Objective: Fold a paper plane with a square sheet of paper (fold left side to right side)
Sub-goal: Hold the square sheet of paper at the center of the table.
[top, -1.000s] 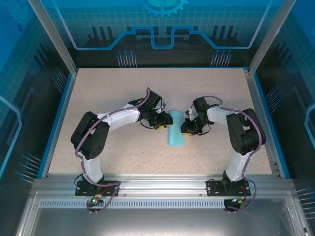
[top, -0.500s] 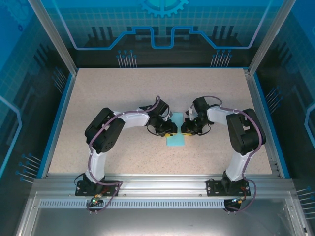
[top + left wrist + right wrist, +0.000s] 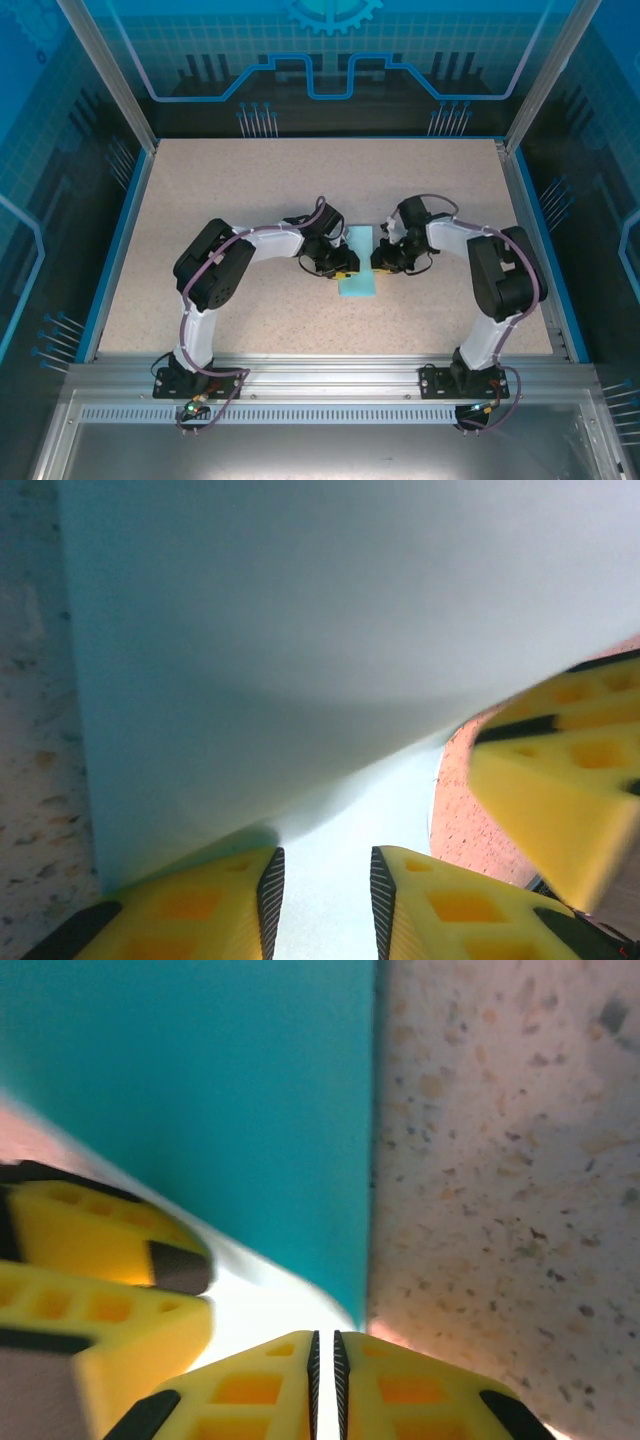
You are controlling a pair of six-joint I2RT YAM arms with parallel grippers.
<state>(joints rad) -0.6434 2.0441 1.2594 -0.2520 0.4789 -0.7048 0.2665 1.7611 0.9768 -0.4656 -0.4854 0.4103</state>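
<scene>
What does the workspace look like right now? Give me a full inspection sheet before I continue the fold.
Surface: speckled beige table, flat.
Job's things: square sheet of paper, light blue, lying between the two claws; its upper layer curves up over the lower one and is not pressed flat.
Clutter: nothing seen.
Grippers: left claw at the paper's left edge, pads slightly apart. Right claw at the right edge, pads shut; whether it pinches paper cannot be told.
Cables: purple leads run along both arms and loop near the wrists.
Surroundings: blue-tinted enclosure walls; metal rail at the near edge.
</scene>
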